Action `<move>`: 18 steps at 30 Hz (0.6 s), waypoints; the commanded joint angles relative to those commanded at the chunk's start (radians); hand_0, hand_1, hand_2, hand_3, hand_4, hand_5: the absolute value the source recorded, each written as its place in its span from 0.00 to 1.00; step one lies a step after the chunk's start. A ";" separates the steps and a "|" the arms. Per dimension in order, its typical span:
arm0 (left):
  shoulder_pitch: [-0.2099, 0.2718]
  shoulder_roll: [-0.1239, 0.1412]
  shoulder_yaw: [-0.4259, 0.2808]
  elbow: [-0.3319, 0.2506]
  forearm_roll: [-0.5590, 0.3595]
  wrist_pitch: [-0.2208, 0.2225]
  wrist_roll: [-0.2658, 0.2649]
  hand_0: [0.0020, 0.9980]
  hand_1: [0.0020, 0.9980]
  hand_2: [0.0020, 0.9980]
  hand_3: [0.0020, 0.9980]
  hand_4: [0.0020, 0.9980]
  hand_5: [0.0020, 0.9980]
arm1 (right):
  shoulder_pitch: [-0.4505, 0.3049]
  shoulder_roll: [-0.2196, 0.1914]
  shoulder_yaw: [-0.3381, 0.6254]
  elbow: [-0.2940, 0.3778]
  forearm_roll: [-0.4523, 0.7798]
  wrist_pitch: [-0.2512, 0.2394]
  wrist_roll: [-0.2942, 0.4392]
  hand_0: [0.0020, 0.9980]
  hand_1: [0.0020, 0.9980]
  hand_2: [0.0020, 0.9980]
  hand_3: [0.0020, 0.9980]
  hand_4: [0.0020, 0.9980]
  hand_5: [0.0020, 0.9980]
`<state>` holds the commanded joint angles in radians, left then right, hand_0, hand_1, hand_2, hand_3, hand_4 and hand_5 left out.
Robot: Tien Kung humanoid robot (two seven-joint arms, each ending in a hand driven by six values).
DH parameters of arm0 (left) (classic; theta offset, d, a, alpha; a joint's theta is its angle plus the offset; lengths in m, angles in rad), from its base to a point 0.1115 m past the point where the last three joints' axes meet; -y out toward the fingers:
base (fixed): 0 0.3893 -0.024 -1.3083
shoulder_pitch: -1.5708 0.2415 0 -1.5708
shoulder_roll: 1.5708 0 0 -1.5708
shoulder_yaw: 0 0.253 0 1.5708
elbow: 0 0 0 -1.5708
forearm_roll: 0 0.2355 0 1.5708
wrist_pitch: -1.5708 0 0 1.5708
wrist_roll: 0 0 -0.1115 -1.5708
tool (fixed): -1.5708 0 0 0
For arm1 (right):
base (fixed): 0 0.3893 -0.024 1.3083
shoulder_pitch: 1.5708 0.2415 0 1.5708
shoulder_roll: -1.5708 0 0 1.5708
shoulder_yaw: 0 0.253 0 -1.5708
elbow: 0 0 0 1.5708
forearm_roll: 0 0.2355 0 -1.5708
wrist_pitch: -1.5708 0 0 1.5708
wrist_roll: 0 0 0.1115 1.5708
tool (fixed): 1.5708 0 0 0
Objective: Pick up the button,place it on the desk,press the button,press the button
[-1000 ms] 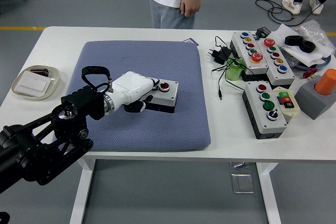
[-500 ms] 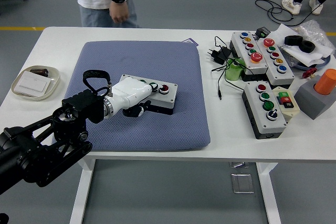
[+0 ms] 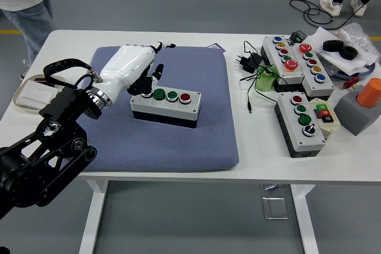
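The grey three-button control box (image 3: 166,108) with a white top plate lies on the blue-grey quilted pad (image 3: 172,141), which covers the middle of the white desk (image 3: 256,159). The box's long axis runs left to right, tilted slightly toward the near right. Its top carries a row of buttons: two green ones (image 3: 165,94) toward the left and a red one (image 3: 185,97) at the right end; a further button may sit under the hand, but that cannot be confirmed.

The left hand (image 3: 140,66), white-shelled on a black arm, is above the box's far-left corner. Its fingers (image 3: 156,74) are loosely extended and hold nothing; the dark fingertips are well above the box, clear of it. The right hand is not in view.

Judgement: the box appears set down, and the left hand is rising away from it. The buttons lie to the right of the fingertips and slightly nearer the camera, along the box's long axis, so the press calls for a shift rightward and well down. The left hand is the only one placed to do it.

A person's leg (image 3: 30,19) stands at the far-left corner, clear of the work.
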<state>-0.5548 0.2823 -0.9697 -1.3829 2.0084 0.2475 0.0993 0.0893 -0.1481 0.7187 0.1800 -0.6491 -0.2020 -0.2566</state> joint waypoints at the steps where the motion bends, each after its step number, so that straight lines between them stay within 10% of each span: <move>1: 0.015 0.003 -0.023 -0.011 -0.046 0.041 -0.005 0.18 0.31 0.32 0.94 0.75 0.59 | -0.001 0.000 0.001 0.000 -0.001 0.000 0.000 0.63 0.48 0.54 0.58 0.28 0.02; 3: 0.044 0.014 -0.076 -0.030 -0.130 0.079 -0.038 0.18 0.31 0.32 0.94 0.75 0.59 | -0.003 0.000 0.001 0.000 0.005 -0.001 0.001 0.63 0.48 0.54 0.58 0.28 0.02; 4: 0.052 0.020 -0.102 -0.034 -0.176 0.065 -0.058 0.49 0.60 0.70 0.95 0.73 0.90 | -0.004 0.000 0.003 0.000 0.010 -0.002 0.003 0.63 0.48 0.54 0.58 0.28 0.02; 18: 0.180 0.080 -0.322 0.014 -0.765 -0.049 -0.210 0.64 0.73 0.81 0.87 0.65 1.00 | -0.007 -0.006 0.011 0.000 0.007 -0.006 0.010 0.63 0.48 0.54 0.58 0.28 0.02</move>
<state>-0.3749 0.3620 -1.2918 -1.3689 1.2436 0.1989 -0.1107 0.0820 -0.1541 0.7298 0.1800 -0.6424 -0.2081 -0.2463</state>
